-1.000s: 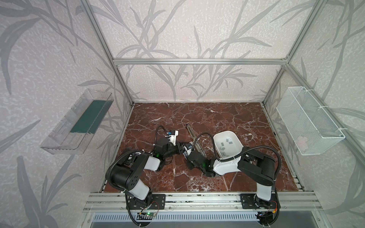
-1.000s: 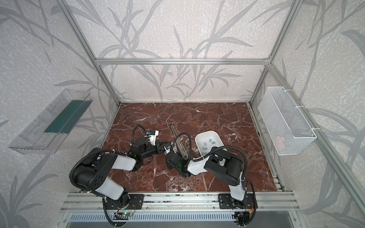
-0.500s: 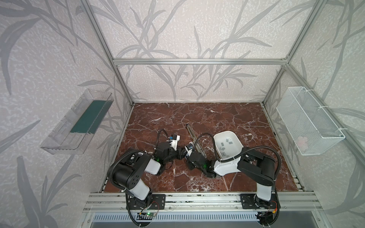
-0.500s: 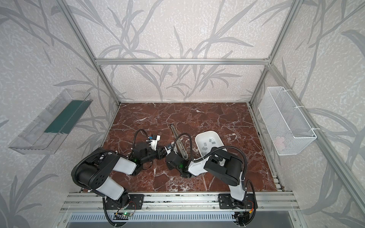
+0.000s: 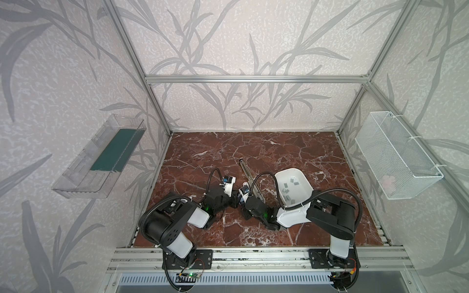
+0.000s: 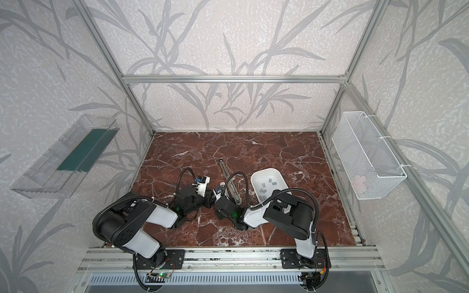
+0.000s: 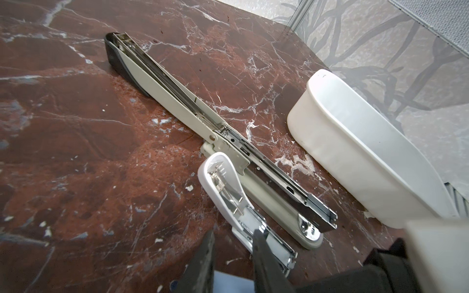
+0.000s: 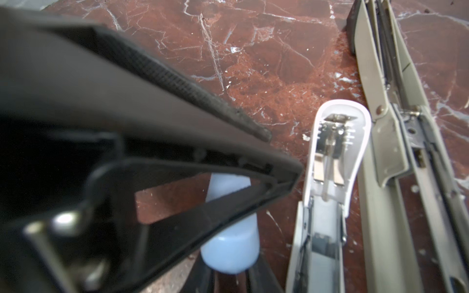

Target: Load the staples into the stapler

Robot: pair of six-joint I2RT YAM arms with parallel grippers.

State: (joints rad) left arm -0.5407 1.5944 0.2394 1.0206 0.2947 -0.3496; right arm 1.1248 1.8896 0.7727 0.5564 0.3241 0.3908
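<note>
Several grey staples [image 5: 289, 186] [image 6: 269, 186] lie in a white bin [image 5: 279, 175] [image 7: 355, 152]. A long beige stapler [image 5: 247, 172] [image 7: 177, 101] [image 8: 396, 126] lies opened flat beside it. A small white stapler [image 7: 228, 192] [image 8: 335, 157] lies open against its side. My two grippers meet just left of both staplers. The left gripper [image 5: 236, 200] [image 7: 234, 236] is part open by a pale blue plastic thing [image 7: 228, 282] [image 8: 231, 251]. That thing's end rests at the right gripper [image 5: 243, 201] [image 8: 234, 281], whose fingers flank it. How tight they are is hidden.
A clear tray [image 5: 101, 157] with a green insert hangs on the left wall. A white wire basket [image 5: 396, 157] hangs on the right wall. Aluminium posts frame the red marble floor [image 5: 253, 147].
My left gripper has come down beside the right gripper, and its jaws have closed a little. The right arm has hardly moved.
</note>
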